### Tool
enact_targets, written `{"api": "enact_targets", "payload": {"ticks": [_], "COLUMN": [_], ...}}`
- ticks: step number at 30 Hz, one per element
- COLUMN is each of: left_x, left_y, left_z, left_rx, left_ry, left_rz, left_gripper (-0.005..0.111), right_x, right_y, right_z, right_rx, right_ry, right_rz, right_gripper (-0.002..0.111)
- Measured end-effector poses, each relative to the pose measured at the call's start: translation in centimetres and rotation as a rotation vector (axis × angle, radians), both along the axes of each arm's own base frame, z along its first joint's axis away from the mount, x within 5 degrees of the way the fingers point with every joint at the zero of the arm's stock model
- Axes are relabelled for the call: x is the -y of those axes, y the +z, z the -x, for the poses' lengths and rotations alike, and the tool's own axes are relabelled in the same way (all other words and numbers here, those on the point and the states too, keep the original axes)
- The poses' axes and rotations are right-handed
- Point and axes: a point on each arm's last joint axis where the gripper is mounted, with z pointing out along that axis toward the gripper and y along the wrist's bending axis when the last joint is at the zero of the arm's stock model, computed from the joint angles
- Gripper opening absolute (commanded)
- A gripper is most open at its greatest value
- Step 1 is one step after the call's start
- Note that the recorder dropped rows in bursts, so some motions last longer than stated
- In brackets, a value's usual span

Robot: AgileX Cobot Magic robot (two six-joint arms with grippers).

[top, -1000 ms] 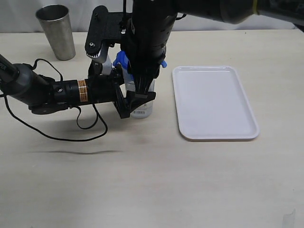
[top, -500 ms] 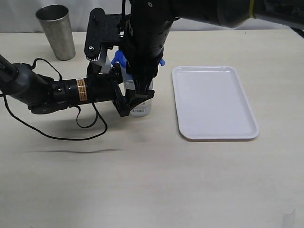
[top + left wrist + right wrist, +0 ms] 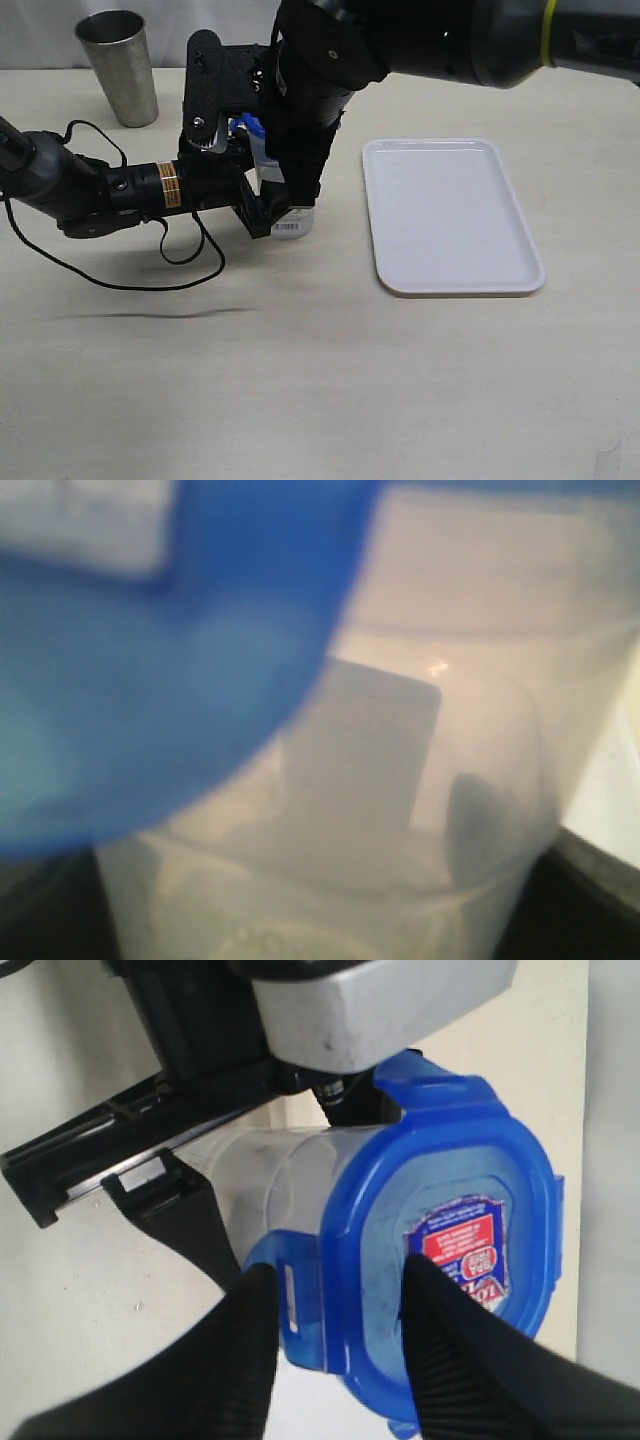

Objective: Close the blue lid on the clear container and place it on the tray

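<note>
Two arms crowd one spot at the upper centre-left of the exterior view. The left hand (image 3: pixel 258 207) reaches in level from the left edge and is clamped across the tall transparent plastic container (image 3: pixel 290 222), which stands on the pale beige surface (image 3: pixel 300 380). The right hand (image 3: pixel 300 185) comes down on it from above and hides all but a sliver of the small round blue snap-flap lid (image 3: pixel 248 126). The flat white rectangular plastic tray (image 3: pixel 450 215) lies to the right, apart from the container, and a grey steel cup (image 3: pixel 118 65) stands at top left, out of play. The left wrist view is filled by the container's cloudy wall and a blurred blue flap across the upper left; that hand's fingertips show there as dark blurs in the lower corners. In the right wrist view the lid sits over the container's mouth. The right hand's two black ribbed fingers (image 3: pixel 245 1360) stand apart, straddling the lid's edge at the lower middle of the frame, though whether they bear on it cannot be told. The step looks like snapping the flaps shut. It would go best by pressing each flap squarely toward the wall, one at a time, with the left hand holding firm so the narrow container cannot tip. All four flaps should be checked before lifting toward the tray.
</note>
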Motion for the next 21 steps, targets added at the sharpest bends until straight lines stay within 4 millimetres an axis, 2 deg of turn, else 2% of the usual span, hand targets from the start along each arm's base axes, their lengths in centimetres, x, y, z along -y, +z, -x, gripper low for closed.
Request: {"api": "enact_targets", "payload": {"ticks": [21], "left_x": [-0.24], "left_y": [0.04], "left_z": [-0.3], "left_rx": [0.003], "left_ry": [0.012], "left_rz": [-0.005], "left_gripper": [0.0], "right_x": [-0.11], "right_y": [-0.28], "right_z": [-0.22], "right_rx": [0.021], "right_ry": [-0.016], "right_rz": [-0.019], "right_gripper": [0.021]}}
